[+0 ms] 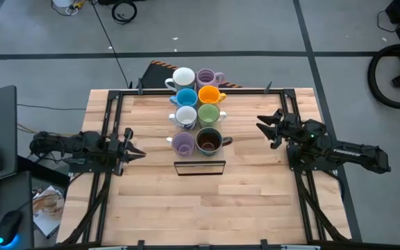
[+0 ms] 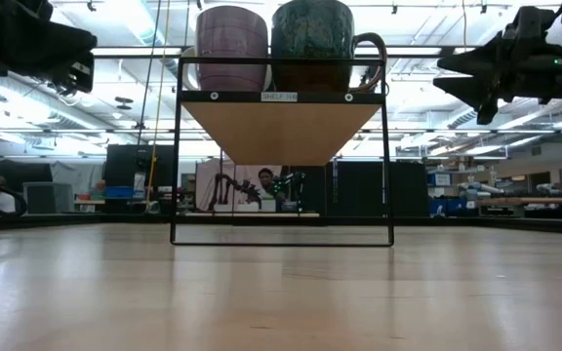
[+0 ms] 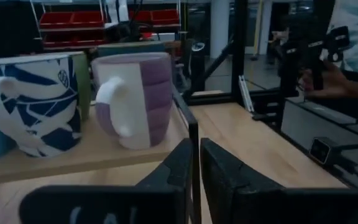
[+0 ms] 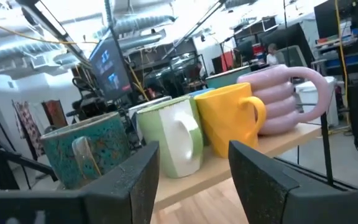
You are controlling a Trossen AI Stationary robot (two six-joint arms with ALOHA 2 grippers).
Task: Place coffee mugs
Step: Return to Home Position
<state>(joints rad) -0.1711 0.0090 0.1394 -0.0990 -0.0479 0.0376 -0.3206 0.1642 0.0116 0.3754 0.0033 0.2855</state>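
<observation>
1. The shelf (image 2: 281, 132) was a black wire frame carrying a raised wooden board. It stood on the far half of the table (image 1: 207, 208).
2. All eight mugs sat upright on the shelf, packed in two rows of four running from its front edge to its back.
3. In the shelf's left row, front to back, were the front lilac mug (image 1: 182, 143), the patterned white mug (image 1: 185, 116), the blue mug (image 1: 185, 97) and the plain white mug (image 1: 182, 78).
4. In the shelf's right row, front to back, were the dark olive mug (image 1: 209, 141) with its brown inside, the green mug (image 1: 209, 113), the orange mug (image 1: 209, 94) and the back lilac mug (image 1: 207, 77).
5. The dark olive mug's handle stuck out past the shelf's right side, and the front lilac mug's handle pointed towards its left side.
6. The left gripper (image 1: 136, 153) hung off the shelf's left side near the front corner, clear of the frame. Its fingers were drawn almost together with only a slit between them, and it held nothing.
7. The right gripper (image 1: 265, 128) hung off the shelf's right side, further from the frame. It pointed towards the mugs with its fingers about half open and was empty.
</observation>
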